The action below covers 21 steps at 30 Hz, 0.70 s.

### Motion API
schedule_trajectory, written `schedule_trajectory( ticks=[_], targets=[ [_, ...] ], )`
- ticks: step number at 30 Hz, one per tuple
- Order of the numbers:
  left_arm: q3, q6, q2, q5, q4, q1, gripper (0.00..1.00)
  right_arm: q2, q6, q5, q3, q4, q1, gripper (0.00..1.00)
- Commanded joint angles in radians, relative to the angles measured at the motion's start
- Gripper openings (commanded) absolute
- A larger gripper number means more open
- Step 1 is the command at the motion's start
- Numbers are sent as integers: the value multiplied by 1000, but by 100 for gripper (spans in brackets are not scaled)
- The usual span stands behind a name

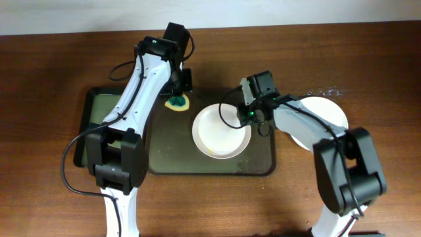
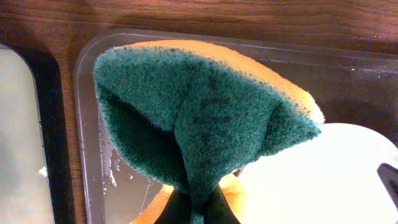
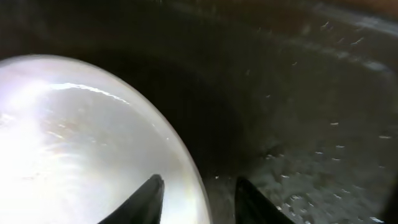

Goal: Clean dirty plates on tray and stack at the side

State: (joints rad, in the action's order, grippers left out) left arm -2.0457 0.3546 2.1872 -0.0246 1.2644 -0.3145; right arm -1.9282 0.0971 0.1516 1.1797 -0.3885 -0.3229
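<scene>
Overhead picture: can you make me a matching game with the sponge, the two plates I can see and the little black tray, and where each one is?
Things
1. sponge
2. middle plate
3. far-right plate
4. black tray

Places
A. on the table, right of the brown tray
B. left of the brown tray
C. pinched in the left gripper
D. on the brown tray, at the right gripper

Pairs: 1-C, 2-D, 3-A, 4-B
</scene>
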Motion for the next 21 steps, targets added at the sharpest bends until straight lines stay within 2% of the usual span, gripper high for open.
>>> schedule_trajectory(
  ticks=[1, 5, 6, 7, 10, 12, 16, 21],
  targets=[
    [1, -20, 7, 10, -3, 1, 0, -12, 22, 3, 5, 4, 5, 34],
    [1, -20, 7, 11, -3, 1, 0, -12, 106, -9, 5, -6, 4, 24],
    [1, -20, 7, 11, -3, 1, 0, -12, 141, -9, 5, -16, 3, 18],
    [1, -20, 7, 10, -3, 1, 0, -12, 186, -9, 5, -31, 3, 4],
    [1, -20, 7, 11, -2, 1, 0, -12, 306, -15, 5, -80, 3, 4],
    [1, -20, 7, 10, -2, 1, 0, -12, 539, -122, 5, -158, 1, 4],
    [1, -20, 7, 11, -2, 1, 0, -12, 739, -146, 2, -172, -32, 4],
    [31, -20, 7, 56, 8, -23, 0, -12, 753, -217, 2, -169, -92, 4]
  ],
)
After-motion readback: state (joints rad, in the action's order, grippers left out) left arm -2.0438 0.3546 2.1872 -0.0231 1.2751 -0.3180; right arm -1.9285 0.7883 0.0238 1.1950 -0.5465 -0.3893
